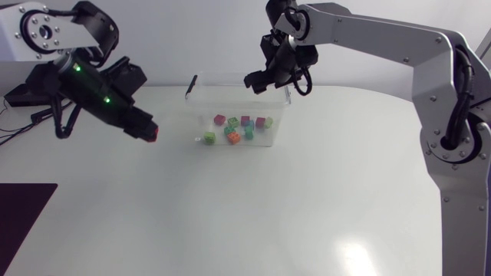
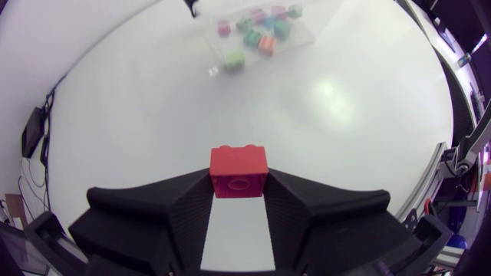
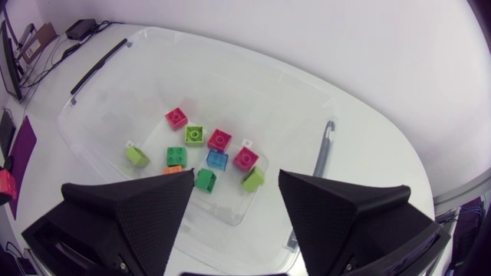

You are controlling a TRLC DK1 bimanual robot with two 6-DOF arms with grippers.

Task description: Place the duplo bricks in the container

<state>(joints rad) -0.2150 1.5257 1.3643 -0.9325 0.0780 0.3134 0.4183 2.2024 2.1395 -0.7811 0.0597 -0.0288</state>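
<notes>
Head view, left arm: the matte black left gripper (image 1: 150, 130) hangs above the white table (image 1: 268, 215), clenched on a small red plastic duplo brick (image 1: 154, 133), well apart from the box.
Head view, box: the clear plastic rectangular container (image 1: 201, 115) stands near the table's far edge, and loose pink, green, orange and teal bricks (image 1: 234, 132) lie inside it.
Head view, right arm: the matte black right gripper (image 1: 261, 79) hovers over the container's far rim.
Left wrist view, grasp: the red duplo brick sits at the fingertips. Both wedges press its opposite side walls, and the container lies well ahead.
Right wrist view, jaws: released and spread wide with nothing between them, looking down at the bricks scattered on the container floor.
Handling, judged: the brick looks light, rigid and smooth-sided, so it is likely slippery under a shallow pinch. The flat side walls are the best hold, not the studs.
Risk, judged: held this near the tips, it could twist or pop out.
</notes>
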